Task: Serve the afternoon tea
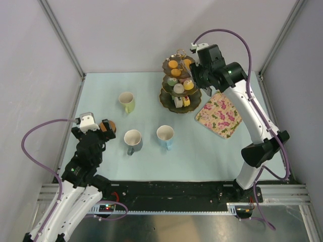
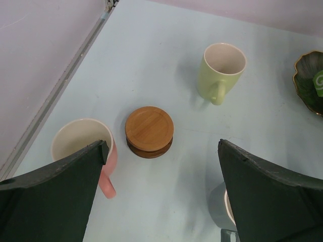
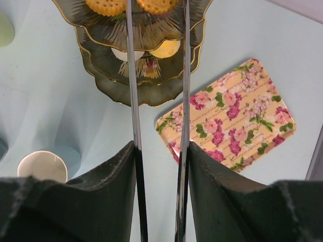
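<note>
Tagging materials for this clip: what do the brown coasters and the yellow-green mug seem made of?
Coasters: likely wood or bamboo, matte; faint grain and turned rim show. Yellow-green mug: probably glazed ceramic; smooth, softly shiny, cream inside.

The pale blue table [image 1: 101, 151] stood boxed by plain lilac-grey walls [image 1: 30, 60], metal posts [image 1: 63, 38] rising at its far corners; a black strip [image 1: 166, 187] ran along its near edge. Light was even.
</note>
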You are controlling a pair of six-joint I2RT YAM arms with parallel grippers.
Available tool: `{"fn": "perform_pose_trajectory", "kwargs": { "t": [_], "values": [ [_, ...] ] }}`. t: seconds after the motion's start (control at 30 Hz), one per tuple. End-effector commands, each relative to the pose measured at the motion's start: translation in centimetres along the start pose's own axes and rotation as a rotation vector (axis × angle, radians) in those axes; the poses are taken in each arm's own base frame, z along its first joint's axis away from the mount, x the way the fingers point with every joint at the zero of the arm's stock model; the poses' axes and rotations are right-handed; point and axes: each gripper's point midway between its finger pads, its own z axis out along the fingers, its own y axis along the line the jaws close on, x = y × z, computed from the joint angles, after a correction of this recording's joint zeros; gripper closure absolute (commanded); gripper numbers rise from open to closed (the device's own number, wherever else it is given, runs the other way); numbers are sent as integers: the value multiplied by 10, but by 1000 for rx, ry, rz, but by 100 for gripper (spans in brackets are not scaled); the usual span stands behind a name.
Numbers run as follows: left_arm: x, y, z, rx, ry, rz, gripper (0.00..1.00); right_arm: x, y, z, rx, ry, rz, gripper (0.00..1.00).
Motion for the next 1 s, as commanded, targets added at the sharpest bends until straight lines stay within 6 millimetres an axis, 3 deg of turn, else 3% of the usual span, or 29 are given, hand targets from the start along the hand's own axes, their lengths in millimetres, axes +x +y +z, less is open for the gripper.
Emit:
{"fn": "perform_pose_trajectory", "kwargs": {
  "t": [0.0,0.33,0.57,0.77,0.97],
  "values": [
    [-7,-2,1,5,-27,0,2,-12,-2,-17,-4,-55,-1,54],
    [-7,-2,1,9,-25,1,2,-5,-7,-28,10,-43,-2,46],
    [-6,-2,1,8,-24,2,2,-14,-12,-46,20,-94,13,44],
    [-6,-3,1,9,-21,4,2,-21,-53,-80,171,-232,132,47],
    [-6,-3,1,8,-21,4,2,16,-111,-81,340,-257,403,50]
  ]
}}
